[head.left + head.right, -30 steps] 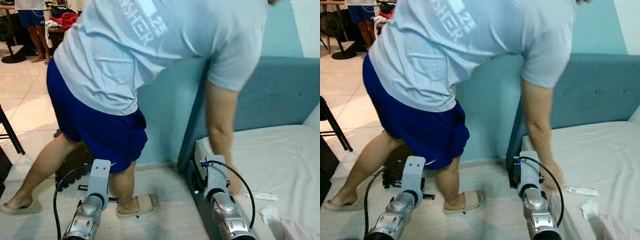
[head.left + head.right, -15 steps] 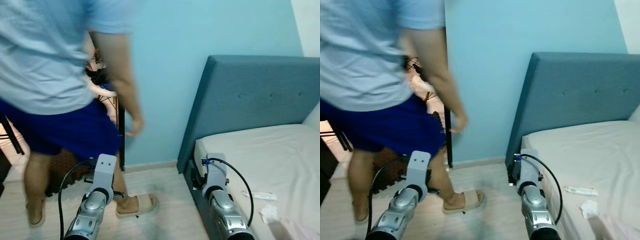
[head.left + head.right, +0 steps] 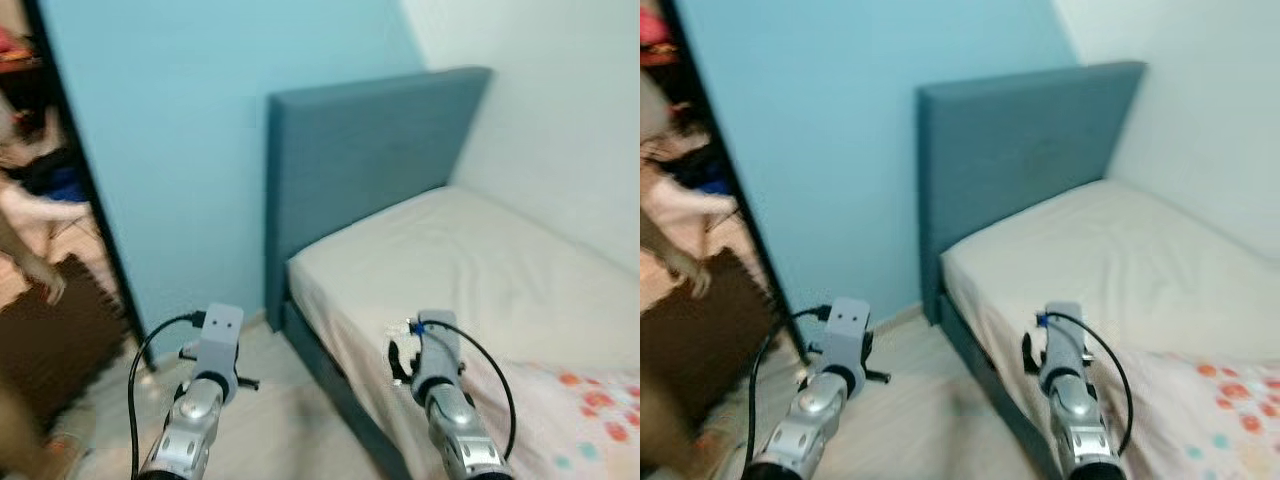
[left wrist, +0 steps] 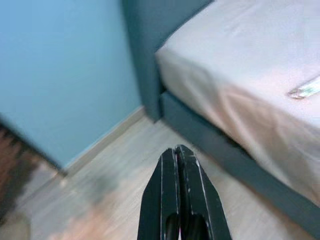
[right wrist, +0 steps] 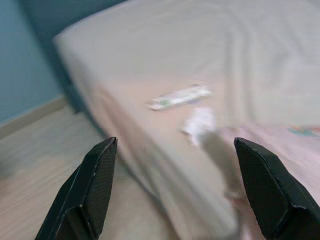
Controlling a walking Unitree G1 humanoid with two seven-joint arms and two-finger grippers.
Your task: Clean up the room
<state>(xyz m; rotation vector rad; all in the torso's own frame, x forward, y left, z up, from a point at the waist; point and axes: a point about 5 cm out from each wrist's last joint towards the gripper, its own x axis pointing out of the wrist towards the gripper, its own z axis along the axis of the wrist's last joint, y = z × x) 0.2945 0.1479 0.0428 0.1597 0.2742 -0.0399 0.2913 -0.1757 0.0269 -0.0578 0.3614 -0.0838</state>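
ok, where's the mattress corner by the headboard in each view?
Left eye: mattress corner centre-left, under the headboard's edge.
Right eye: same spot, centre-left.
Left wrist: where pale sheet meets headboard.
Right wrist: far end of the sheet, beyond the tube.
Shared landmark: teal headboard.

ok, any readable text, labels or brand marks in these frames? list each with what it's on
No text reads in any view.
Flat packet on the bed: faint green marks on it, too blurred to read.
Crumpled white scrap beside it: no visible print.
Patterned sheet: coloured spots, no lettering.
Left hand, right hand, headboard: no markings visible.
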